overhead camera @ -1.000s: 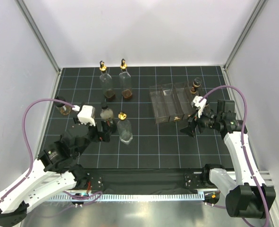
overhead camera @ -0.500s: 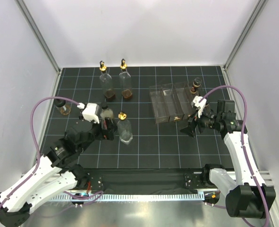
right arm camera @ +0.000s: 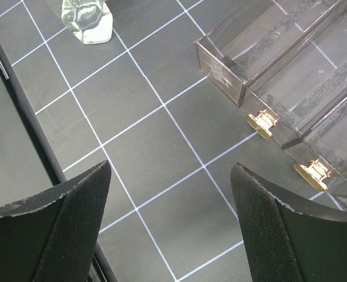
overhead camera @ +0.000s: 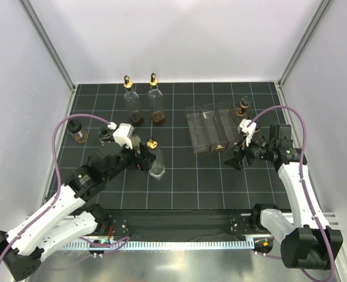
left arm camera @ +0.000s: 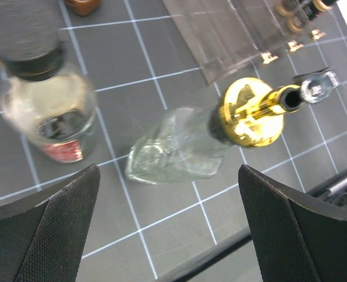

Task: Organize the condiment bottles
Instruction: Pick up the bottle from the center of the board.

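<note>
Gold-topped clear bottle stands upright on the tabletop, just ahead of the gap between the left arm's fingers, spread wide and empty; the right arm's fingers, also spread, hover well apart by the rack, so the left is nearer

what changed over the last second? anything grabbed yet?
The left gripper moved forward and right, up to the near gold-topped bottle. It is open and holds nothing. That bottle, the right gripper and the rack stayed where they were.
</note>
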Action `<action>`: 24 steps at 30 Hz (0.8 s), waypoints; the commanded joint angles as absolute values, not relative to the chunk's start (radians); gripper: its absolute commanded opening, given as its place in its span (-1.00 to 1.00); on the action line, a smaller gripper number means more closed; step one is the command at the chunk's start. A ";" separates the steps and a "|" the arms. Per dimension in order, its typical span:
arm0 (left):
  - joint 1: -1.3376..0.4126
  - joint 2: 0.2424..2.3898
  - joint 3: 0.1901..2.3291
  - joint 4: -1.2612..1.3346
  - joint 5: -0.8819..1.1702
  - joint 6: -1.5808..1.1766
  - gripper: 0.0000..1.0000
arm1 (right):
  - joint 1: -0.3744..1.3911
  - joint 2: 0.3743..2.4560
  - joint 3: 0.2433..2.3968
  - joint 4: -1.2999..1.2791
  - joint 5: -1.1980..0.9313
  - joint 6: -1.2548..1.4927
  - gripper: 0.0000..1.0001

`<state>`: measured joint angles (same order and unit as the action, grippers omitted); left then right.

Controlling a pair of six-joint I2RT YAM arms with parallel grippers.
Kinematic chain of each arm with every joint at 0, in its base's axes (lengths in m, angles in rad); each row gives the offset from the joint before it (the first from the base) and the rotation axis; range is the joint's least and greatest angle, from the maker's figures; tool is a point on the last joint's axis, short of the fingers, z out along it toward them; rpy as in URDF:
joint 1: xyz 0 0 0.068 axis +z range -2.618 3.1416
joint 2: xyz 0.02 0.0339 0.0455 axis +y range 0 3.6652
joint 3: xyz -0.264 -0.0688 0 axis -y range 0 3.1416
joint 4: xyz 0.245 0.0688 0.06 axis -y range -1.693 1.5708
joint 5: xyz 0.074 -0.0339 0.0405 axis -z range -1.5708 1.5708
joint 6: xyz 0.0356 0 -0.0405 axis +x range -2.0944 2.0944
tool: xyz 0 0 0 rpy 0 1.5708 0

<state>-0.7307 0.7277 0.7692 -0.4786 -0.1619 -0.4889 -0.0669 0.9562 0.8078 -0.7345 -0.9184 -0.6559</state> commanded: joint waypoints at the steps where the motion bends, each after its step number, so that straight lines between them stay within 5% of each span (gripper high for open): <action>1: -0.726 0.752 0.773 -0.379 -0.077 -0.466 0.92 | -0.061 0.957 0.811 -0.726 -0.927 -0.678 0.65; 11: -0.727 0.790 0.765 -0.253 -0.025 -0.425 0.87 | -0.060 0.965 0.811 -0.729 -0.925 -0.680 0.66; 24: -0.726 0.874 0.822 -0.225 -0.014 -0.425 0.43 | -0.060 0.966 0.813 -0.732 -0.925 -0.683 0.66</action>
<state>-0.7307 0.8825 0.7704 -0.2871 -0.0242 -0.4370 -0.0662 0.9646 0.8078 -0.7357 -0.9176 -0.6613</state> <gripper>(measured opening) 0.732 0.831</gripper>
